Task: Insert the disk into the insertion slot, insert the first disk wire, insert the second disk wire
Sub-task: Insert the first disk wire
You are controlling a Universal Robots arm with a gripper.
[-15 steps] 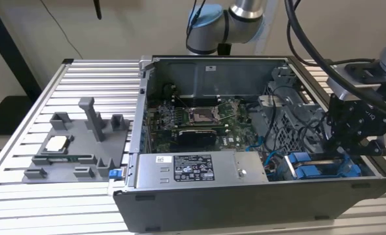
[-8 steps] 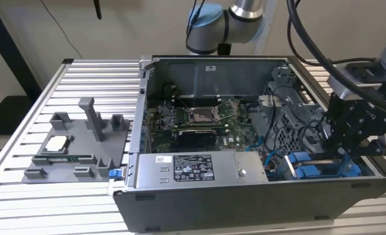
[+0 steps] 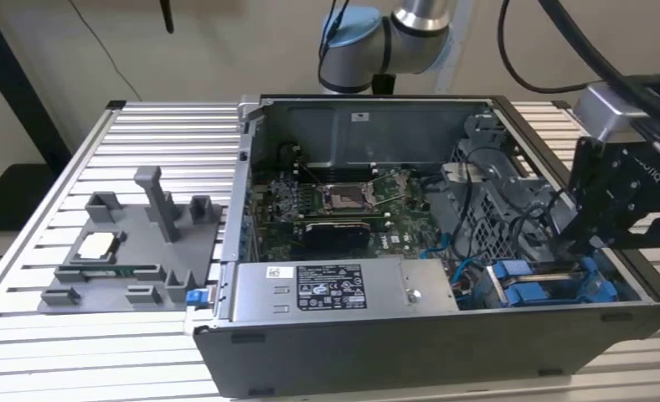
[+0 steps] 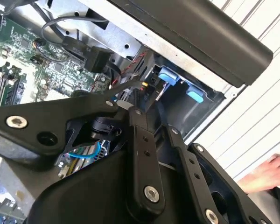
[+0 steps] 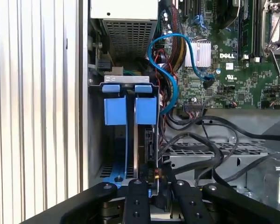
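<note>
The disk [image 5: 149, 140] sits edge-on in the insertion slot [image 5: 123, 80], the drive cage at the case's corner, with the blue carrier tabs [image 5: 145, 106] at its end. In the exterior view the blue carrier [image 3: 537, 291] lies in the cage at the exterior view's right. My gripper [image 3: 567, 248] reaches down into the case right at the disk's near end. Its fingers [image 5: 135, 198] are closed on a black connector [image 5: 155, 179] with red and yellow wires, a disk wire, held against the disk's edge. The same connector [image 4: 141, 91] shows at my gripper [image 4: 142, 102]. A blue disk wire [image 5: 170, 81] loops from the motherboard towards the cage.
A grey box with a black-and-white label [image 3: 330, 289] sits beside the cage. The motherboard [image 3: 342, 201] fills the case floor. Black cable bundles [image 5: 200, 140] crowd the cage side. A grey fixture [image 3: 129, 251] stands at the exterior view's left. A person's hand [image 4: 270, 171] rests outside the case.
</note>
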